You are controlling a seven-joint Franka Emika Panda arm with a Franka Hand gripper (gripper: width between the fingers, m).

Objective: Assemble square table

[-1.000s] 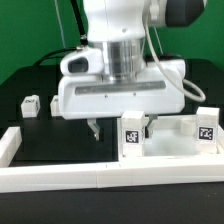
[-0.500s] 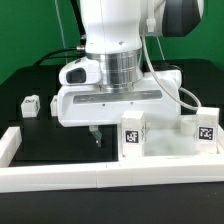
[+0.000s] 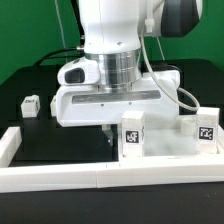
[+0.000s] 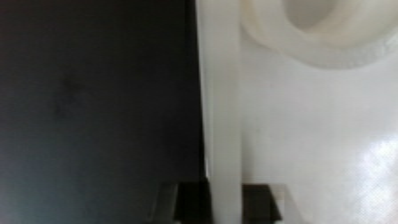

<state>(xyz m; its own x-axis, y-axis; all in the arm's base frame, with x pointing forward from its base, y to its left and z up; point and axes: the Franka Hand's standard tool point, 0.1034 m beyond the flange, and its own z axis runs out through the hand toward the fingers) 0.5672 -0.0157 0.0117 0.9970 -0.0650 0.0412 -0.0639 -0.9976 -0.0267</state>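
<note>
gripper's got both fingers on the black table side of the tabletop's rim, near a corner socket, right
Not quite. The wrist view shows the gripper straddling the tabletop's rim: one finger is on the black table side and the other is inside the tabletop. The corner socket is indeed nearby.

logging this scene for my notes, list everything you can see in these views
white plastic square tabletop: one, white, exterior view's right, by the front bar; round corner socket shows in the wrist view
upright white tagged pieces: two, black-white tags, at the tabletop, the other farther right; seated or not, cannot tell
small white tagged legs: two, exterior view's left
long white border bars: white, front and left edges
black table: one
green backdrop: behind
white robot arm: one, centre
gripper: one, dark fingers against both sides of the tabletop's rim
</note>
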